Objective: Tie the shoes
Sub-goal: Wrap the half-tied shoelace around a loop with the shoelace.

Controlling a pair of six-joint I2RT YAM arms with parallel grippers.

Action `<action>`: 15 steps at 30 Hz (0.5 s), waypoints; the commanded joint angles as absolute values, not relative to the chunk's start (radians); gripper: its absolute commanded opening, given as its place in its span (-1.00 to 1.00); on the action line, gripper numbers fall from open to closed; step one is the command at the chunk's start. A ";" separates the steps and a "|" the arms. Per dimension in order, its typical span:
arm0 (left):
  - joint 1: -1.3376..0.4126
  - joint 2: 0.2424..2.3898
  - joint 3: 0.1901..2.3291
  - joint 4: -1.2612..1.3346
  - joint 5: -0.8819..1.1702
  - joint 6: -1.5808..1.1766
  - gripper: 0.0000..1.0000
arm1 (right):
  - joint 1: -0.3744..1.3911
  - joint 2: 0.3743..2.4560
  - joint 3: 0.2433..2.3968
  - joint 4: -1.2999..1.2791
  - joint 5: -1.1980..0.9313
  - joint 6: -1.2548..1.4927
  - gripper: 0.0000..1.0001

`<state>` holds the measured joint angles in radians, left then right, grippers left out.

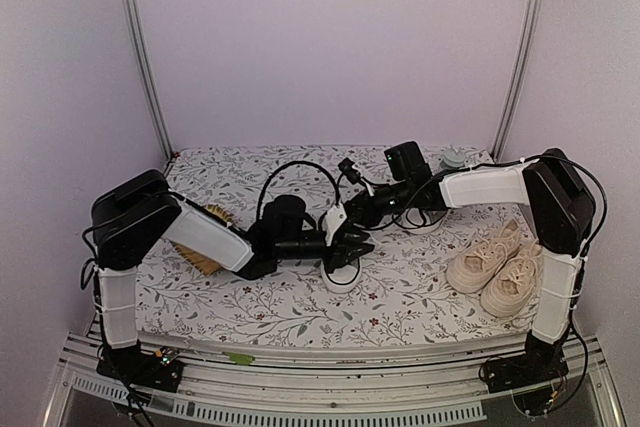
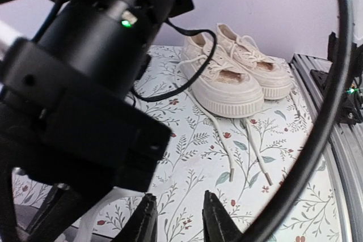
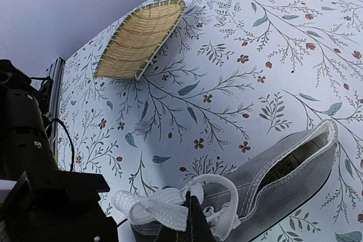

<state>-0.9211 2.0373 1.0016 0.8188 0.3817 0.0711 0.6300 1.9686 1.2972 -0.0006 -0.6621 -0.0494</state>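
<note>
Left fingers [image 2: 152, 223] spread above open cloth [image 2: 193, 157], right fingers [image 3: 191, 224] pinching grey shoe [image 3: 278, 177] lace [image 3: 148, 208], cream pair [image 1: 497, 269] near edge

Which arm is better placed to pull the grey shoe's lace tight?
Right: the right gripper is shut on the white lace of the grey shoe; the left gripper stands open, gripping nothing.

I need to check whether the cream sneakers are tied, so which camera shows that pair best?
The left wrist view: the cream pair sits close and unblocked, its laces trailing loose across the cloth. The top external view shows the pair small, laces unclear. The right wrist view misses it.
</note>
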 commanded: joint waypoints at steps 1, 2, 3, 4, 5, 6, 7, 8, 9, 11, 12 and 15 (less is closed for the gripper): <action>-0.941 2.023 1.003 0.835 0.483 0.091 -0.35 | 0.632 1.969 1.309 -0.005 -0.673 -0.064 -0.99; -0.943 2.022 1.002 0.839 0.492 0.088 -0.32 | 0.632 1.971 1.309 -0.003 -0.673 -0.066 -0.99; -0.945 2.020 1.001 0.837 0.502 0.087 -0.29 | 0.632 1.972 1.309 -0.003 -0.675 -0.065 -0.99; -0.945 2.015 0.999 0.833 0.513 0.089 -0.26 | 0.632 1.975 1.310 -0.004 -0.676 -0.064 -0.99; -0.945 2.006 0.994 0.827 0.517 0.096 -0.25 | 0.631 1.974 1.308 -0.006 -0.676 -0.066 -0.99; -0.945 1.986 0.982 0.822 0.518 0.106 -0.24 | 0.632 1.974 1.308 -0.006 -0.676 -0.066 -0.99; -0.945 1.977 0.970 0.811 0.512 0.124 -0.24 | 0.632 1.972 1.306 -0.006 -0.675 -0.067 -0.99; -0.946 1.935 0.957 0.789 0.509 0.152 -0.24 | 0.632 1.971 1.305 -0.005 -0.675 -0.069 -0.99; -0.945 1.915 0.947 0.762 0.503 0.178 -0.24 | 0.632 1.971 1.303 -0.006 -0.675 -0.072 -0.99; -0.943 1.879 0.933 0.691 0.489 0.229 -0.23 | 0.632 1.972 1.304 -0.006 -0.677 -0.074 -0.99; -0.942 1.865 0.928 0.652 0.485 0.254 -0.22 | 0.632 1.975 1.305 -0.007 -0.679 -0.076 -0.99; -0.937 1.839 0.925 0.550 0.491 0.316 -0.16 | 0.632 1.979 1.310 -0.014 -0.677 -0.083 -0.99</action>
